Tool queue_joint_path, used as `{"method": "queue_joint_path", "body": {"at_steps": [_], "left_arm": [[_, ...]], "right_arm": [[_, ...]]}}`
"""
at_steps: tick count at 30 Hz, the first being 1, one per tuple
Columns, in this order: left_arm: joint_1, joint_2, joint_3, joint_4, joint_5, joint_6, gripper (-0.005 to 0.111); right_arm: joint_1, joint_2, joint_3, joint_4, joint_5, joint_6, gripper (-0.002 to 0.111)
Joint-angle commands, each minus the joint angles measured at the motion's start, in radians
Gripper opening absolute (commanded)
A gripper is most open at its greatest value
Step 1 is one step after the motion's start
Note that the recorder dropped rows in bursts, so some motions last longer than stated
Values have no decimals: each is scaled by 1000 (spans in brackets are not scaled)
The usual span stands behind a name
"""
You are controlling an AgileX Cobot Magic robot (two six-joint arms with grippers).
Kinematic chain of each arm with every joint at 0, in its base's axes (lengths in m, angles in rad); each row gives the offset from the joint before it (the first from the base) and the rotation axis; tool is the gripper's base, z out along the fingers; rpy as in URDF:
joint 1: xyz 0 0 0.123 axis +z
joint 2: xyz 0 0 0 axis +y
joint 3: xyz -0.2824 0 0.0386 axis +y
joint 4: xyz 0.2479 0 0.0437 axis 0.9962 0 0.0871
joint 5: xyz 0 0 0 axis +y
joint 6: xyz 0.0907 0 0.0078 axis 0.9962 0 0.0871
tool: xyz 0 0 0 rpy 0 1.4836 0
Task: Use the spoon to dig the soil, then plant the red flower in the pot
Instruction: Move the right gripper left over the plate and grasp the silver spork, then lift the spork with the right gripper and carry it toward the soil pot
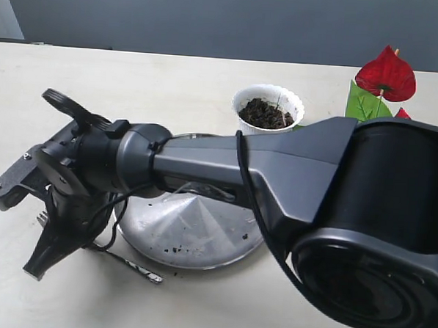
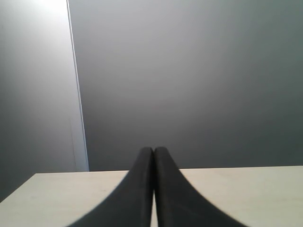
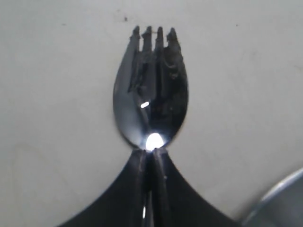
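Right hand (image 3: 152, 152) clamped on spoon (image 3: 150, 94) neck at table (image 3: 47, 94). Left hand (image 2: 154, 150) closed, empty. Soil (image 1: 264, 113) sits in pot (image 1: 239, 102); digging seemingly ahead. Flower (image 1: 386, 73) beside pot, unplanted.

A pale cream tabletop (image 1: 135, 79) with faint wood grain spreads wide, matte and evenly lit, with only soft shadows on it. Behind the tabletop's far edge rises a plain, smooth grey-blue wall (image 1: 212, 20). Above the tabletop's far left corner the wall meets a lighter, whitish panel (image 1: 5, 13) — set off by a thin pale vertical strip (image 2: 75, 94) and brightest toward its top.
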Motion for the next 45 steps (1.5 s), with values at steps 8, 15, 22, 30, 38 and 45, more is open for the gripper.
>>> {"method": "queue_joint_path", "body": {"at_steps": [8,15,22,30,38,45], "left_arm": [[-5,-2,-2,-7,-11,-5,0],[-5,-2,-2,-7,-11,-5,0],[-5,-2,-2,-7,-11,-5,0],[-5,-2,-2,-7,-11,-5,0],[-5,-2,-2,-7,-11,-5,0],[-5,-2,-2,-7,-11,-5,0]], "right_arm": [[8,-116,1,155,151,-35,-1],[8,-227,1,6,219,-67,-1],[6,-253,4,-479,384,-6,-1],[-131,-253,72,-750,407,79,-1],[-316,-253,162,-876,428,103,-1],[-361,-253,207,-933,437,43,-1]]}}
